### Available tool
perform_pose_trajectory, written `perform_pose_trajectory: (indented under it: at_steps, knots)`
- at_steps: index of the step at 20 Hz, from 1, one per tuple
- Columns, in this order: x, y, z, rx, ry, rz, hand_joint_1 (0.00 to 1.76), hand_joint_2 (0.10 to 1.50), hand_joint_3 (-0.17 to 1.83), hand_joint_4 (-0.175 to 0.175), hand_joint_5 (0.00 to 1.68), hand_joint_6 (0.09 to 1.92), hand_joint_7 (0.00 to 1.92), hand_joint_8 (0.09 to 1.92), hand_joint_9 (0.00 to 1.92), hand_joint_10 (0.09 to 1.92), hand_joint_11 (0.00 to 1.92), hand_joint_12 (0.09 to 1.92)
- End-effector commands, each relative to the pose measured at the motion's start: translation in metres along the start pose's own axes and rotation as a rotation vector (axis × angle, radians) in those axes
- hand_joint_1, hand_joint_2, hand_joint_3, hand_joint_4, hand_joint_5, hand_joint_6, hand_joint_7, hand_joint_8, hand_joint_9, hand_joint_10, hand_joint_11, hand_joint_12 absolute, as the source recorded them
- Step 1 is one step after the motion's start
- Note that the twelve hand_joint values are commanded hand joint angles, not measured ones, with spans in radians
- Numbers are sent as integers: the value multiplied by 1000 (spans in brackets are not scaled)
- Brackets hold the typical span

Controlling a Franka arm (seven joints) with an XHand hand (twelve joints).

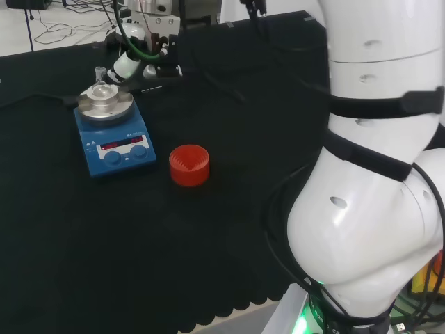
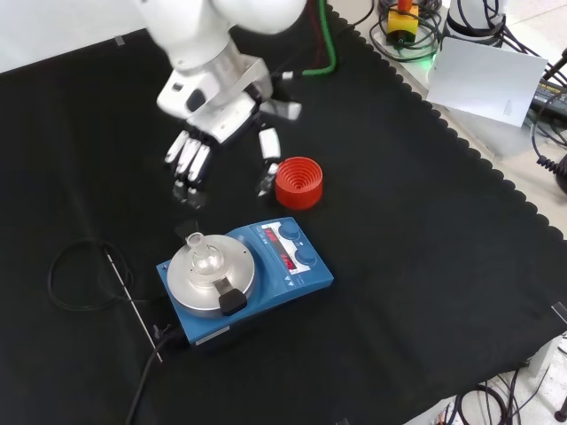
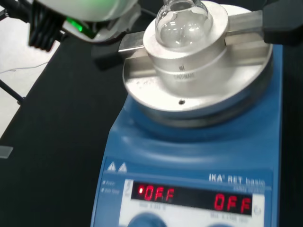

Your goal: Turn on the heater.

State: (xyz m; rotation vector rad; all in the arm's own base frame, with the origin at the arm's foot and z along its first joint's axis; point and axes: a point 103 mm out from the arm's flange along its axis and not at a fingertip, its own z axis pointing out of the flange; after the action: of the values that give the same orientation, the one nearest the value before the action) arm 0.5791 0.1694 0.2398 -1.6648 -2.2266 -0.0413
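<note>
Not started: the hand (image 2: 197, 158), fingers straight and relaxed with nothing held, hovers apart from the blue heater (image 2: 266, 274) just below it in the front view (red readouts not lit as running), its knobs (image 2: 299, 249) untouched.

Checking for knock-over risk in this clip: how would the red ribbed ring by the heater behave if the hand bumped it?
The red ribbed ring is squat and sits flat on the cloth, so it would probably slide, not tip. It looks hollow, likely light. On its side it could roll. The hand hangs higher up, away from it, fingers relaxed.
</note>
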Motion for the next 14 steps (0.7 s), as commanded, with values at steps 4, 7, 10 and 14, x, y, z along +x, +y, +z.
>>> perform_pose_trajectory:
  at_steps: [4, 7, 10, 14]
  knots:
    - [25, -80, 3, 27, -54, 46, 888, 601, 613, -22, 383, 455, 414, 730, 615, 674, 302, 1368]
    - [31, -92, 17, 72, -64, 54, 896, 597, 633, -26, 392, 427, 576, 749, 757, 646, 396, 1334]
    - [36, -99, 30, 110, -65, 61, 911, 597, 656, -32, 407, 407, 796, 784, 934, 629, 503, 1297]
    - [39, -103, 49, 192, -68, 70, 939, 608, 679, -46, 453, 431, 1085, 875, 1174, 683, 685, 1230]
